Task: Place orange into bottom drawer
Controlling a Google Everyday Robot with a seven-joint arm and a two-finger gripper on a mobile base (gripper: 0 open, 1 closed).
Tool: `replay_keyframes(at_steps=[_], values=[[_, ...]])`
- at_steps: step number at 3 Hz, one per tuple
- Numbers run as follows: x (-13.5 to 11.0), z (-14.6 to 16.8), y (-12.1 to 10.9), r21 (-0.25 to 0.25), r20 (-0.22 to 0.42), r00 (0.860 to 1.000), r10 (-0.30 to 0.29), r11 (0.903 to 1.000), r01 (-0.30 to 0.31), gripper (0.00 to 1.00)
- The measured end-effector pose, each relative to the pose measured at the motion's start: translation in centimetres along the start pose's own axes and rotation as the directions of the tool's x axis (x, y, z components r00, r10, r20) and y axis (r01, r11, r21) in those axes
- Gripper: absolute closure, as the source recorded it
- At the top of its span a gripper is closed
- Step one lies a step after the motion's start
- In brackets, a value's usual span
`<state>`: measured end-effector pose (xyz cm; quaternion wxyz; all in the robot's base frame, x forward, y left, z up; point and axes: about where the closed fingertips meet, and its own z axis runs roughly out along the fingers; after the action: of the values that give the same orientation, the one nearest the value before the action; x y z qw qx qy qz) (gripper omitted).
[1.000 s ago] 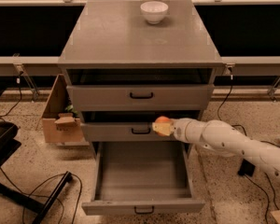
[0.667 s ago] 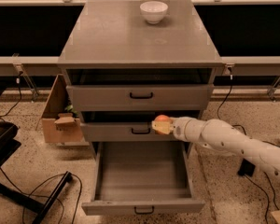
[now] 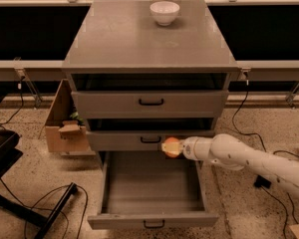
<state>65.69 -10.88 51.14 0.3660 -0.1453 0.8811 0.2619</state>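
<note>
— Orange (image 3: 172,147) first: where is it?

— Off the ground, at the tip of the gripper (image 3: 168,147). It sits level with the lower edge of the middle drawer (image 3: 122,141), just right of that drawer's black handle, and above the back part of the bottom drawer (image 3: 149,185).

— And the claw, wide or narrow?

— Closed around the fruit. The orange is clasped at its end, with part of the round skin showing between the pale fingers.

— Where does the arm (image 3: 254,162) come from?

— From the lower right. It is white and thick, and it reaches leftward and slightly up across the right side of the cabinet (image 3: 114,44).

— Is the bottom drawer open?

— Yes, pulled well out toward the camera. Its grey floor is bare, and the small black handle is on the front panel at the bottom edge of the view.

— The other drawers?

— The top drawer (image 3: 104,104) and the middle one are pushed much further in, each with a dark gap above it.

— Anything on the cabinet?

— A white bowl (image 3: 164,12) near the back of the grey top, well apart from the orange.

— And round about?

— A cardboard box (image 3: 65,128) stands on the speckled floor just left of the cabinet, and black cables (image 3: 45,208) lie at lower left.
</note>
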Motion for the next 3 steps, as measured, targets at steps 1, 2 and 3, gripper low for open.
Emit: replay_keyframes(at_steps=[1, 2, 3], values=[[5.2, 4.9, -2.4, -0.041, -0.113, 0.991, 0.075, 0.996, -0.08, 1.0], [10.1, 10.4, -4.9, -0.049, -0.227, 0.965, 0.134, 0.9877, -0.148, 1.0], [16.1, 16.5, -7.7, 0.007, -0.356, 0.916, 0.186, 0.9806, -0.196, 1.0]])
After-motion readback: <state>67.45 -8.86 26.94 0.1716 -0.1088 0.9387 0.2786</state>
